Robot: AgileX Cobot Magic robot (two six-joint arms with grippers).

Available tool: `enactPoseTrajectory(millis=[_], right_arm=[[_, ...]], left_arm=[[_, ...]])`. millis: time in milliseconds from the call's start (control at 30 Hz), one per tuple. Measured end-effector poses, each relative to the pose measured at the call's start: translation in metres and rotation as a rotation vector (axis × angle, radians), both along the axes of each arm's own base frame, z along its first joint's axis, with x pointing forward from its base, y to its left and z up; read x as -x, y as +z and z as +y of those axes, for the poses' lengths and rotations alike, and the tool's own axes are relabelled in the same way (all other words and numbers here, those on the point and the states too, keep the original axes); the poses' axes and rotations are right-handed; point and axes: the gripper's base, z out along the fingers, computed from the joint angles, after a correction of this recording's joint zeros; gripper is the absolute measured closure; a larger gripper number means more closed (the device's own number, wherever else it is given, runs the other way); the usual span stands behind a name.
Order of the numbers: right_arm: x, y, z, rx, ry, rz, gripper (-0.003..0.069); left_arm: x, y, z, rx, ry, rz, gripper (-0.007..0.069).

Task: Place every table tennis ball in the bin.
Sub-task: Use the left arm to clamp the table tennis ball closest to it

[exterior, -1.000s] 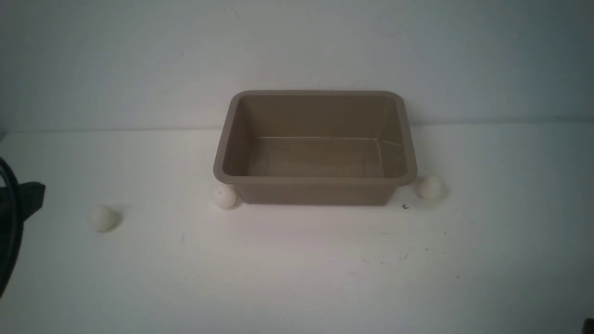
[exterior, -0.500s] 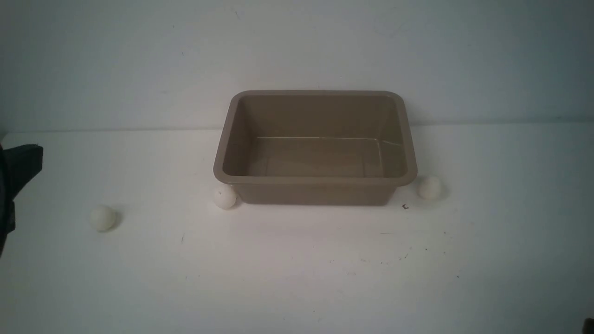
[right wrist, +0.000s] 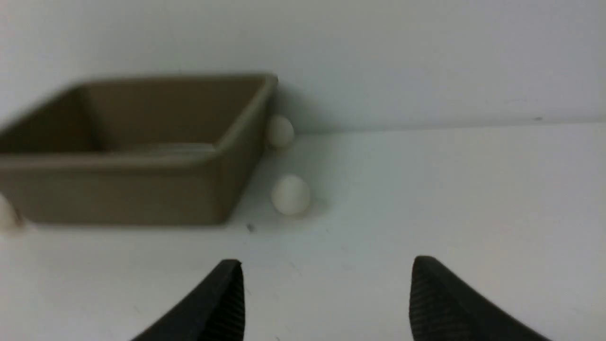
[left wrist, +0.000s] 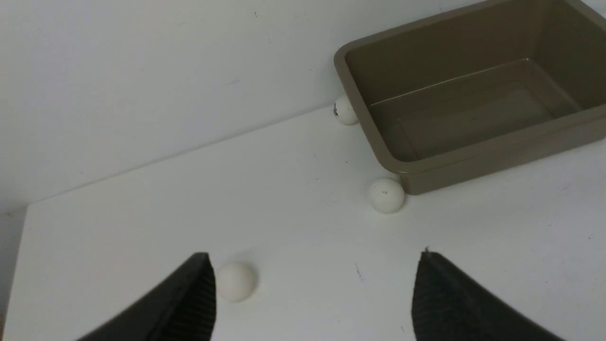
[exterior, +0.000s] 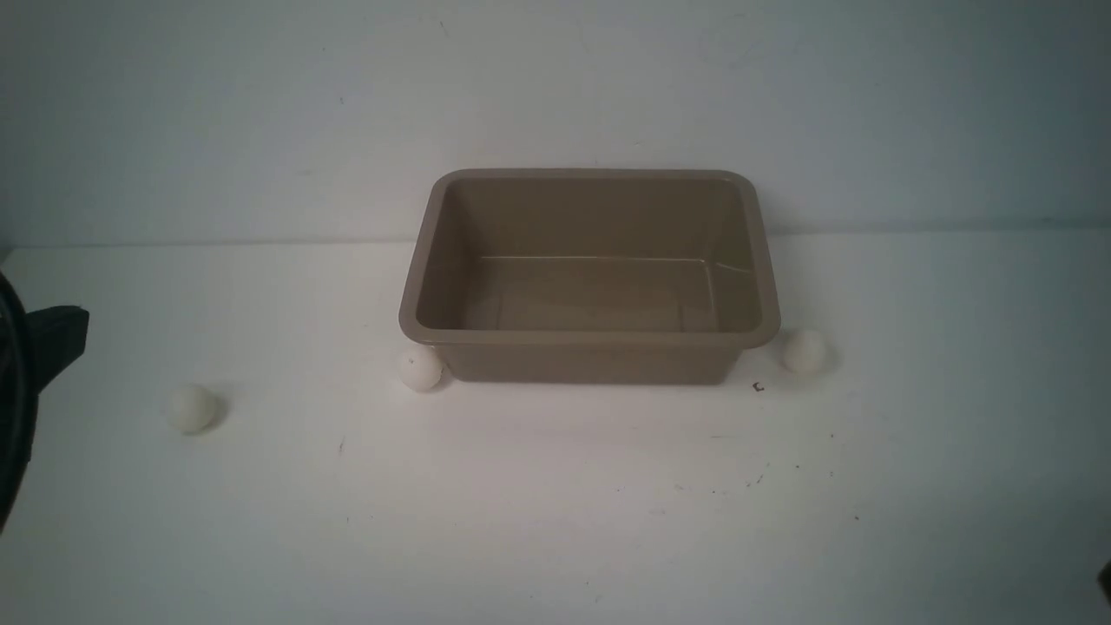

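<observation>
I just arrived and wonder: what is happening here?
A two-arm robot must put table tennis balls into the bin, which is empty. Outside lie the far-left ball, the corner ball at the bin's front left corner and the right ball beside its front right corner. The wrist views show two more by its far corners: the rear left ball and the rear right ball. The left gripper and the right gripper are open, holding nothing.

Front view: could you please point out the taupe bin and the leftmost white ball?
Taupe rectangular plastic bin [exterior: 590,337], front view, near rim.
Leftmost small white matte ball [exterior: 191,409], front view, centre.
</observation>
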Motion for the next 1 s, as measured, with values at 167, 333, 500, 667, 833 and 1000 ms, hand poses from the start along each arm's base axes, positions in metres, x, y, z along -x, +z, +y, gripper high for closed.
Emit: enactPoseTrajectory(millis=[167,333,500,667,833,1000], right_arm=[[-0.001,0.014,-0.007,-0.604,-0.074,-0.093,0.023],[0.001,0.016,-0.025,-1.068,-0.227,-0.176,0.023],[0.003,0.015,-0.037,-0.922,-0.367,-0.226,0.023],[0.0,0.017,-0.024,-0.597,-0.24,-0.167,0.023],[0.006,0.049,-0.009,-0.42,-0.067,-0.211,0.023],[0.019,0.088,-0.002,-0.282,0.02,-0.322,0.023]], left_arm=[[-0.001,0.002,0.0,0.0,0.005,-0.02,0.0125],[-0.001,0.002,0.0,0.006,0.005,-0.028,0.0125],[-0.001,0.002,0.0,0.007,0.005,-0.028,0.0125],[-0.001,0.002,0.0,0.008,0.005,-0.027,0.0125],[-0.001,0.002,0.0,0.008,0.005,-0.027,0.0125],[-0.001,0.002,0.0,0.006,0.005,-0.027,0.0125]])
